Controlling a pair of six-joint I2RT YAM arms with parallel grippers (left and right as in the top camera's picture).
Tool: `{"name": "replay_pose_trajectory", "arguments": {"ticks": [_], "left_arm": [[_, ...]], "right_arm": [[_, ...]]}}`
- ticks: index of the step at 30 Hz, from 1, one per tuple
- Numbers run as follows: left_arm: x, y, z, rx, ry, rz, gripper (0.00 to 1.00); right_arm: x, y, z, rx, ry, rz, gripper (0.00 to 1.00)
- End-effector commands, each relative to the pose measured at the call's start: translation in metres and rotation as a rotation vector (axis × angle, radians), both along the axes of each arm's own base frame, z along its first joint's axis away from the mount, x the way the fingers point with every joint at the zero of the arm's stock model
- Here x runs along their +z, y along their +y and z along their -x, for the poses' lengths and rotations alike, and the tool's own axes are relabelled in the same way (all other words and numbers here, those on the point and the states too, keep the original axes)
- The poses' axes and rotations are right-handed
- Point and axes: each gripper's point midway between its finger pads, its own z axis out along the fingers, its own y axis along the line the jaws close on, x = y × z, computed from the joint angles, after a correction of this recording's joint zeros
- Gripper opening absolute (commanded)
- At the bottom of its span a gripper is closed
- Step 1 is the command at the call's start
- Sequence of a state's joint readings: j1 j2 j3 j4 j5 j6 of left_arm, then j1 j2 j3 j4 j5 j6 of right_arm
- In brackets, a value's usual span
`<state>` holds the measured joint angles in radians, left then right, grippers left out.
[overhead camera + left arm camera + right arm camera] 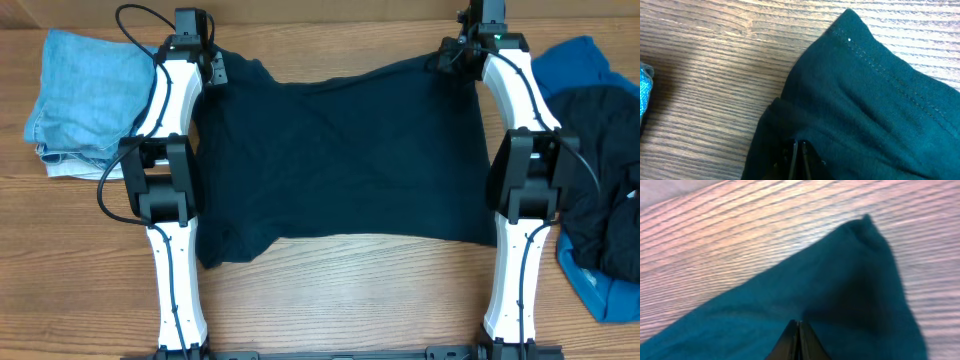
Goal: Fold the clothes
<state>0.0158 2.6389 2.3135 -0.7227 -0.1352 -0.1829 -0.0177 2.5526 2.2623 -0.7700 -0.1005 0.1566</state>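
Observation:
A dark navy short-sleeved shirt (pixel 340 160) lies spread flat across the middle of the table. My left gripper (pixel 215 68) sits at its far left corner, jaws shut on a fold of the fabric (pixel 865 110) in the left wrist view, fingertips together (pixel 799 144). At the far right corner my right gripper (pixel 447 57) is shut on the shirt (pixel 840 290); its fingertips meet (pixel 798 322) over the cloth. More clothes, a dark garment (pixel 600 170) on a bright blue one (pixel 575 60), are heaped at the right edge.
A stack of pale light-blue garments (pixel 85 100) rests at the far left; a sliver of it (pixel 644 90) shows in the left wrist view. Both white arms run along the shirt's sides. Bare wooden tabletop (pixel 340 290) lies in front of the shirt.

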Motion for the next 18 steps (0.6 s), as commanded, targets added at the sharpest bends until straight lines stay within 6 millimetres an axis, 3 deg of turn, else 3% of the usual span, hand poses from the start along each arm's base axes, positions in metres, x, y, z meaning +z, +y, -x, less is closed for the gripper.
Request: {"name": "replay_pose_trajectory", "arguments": {"ticks": [1, 9, 18], "left_arm": [[-0.023, 0.010, 0.015, 0.007, 0.076, -0.022, 0.08], [-0.022, 0.012, 0.015, 0.010, 0.078, -0.035, 0.09], [-0.025, 0.014, 0.022, 0.012, 0.107, -0.036, 0.08]], "right_arm": [[-0.017, 0.010, -0.008, 0.021, -0.010, -0.026, 0.04], [-0.046, 0.009, -0.005, 0.018, 0.002, -0.022, 0.04], [-0.096, -0.035, 0.004, -0.078, 0.051, 0.032, 0.04]]}}
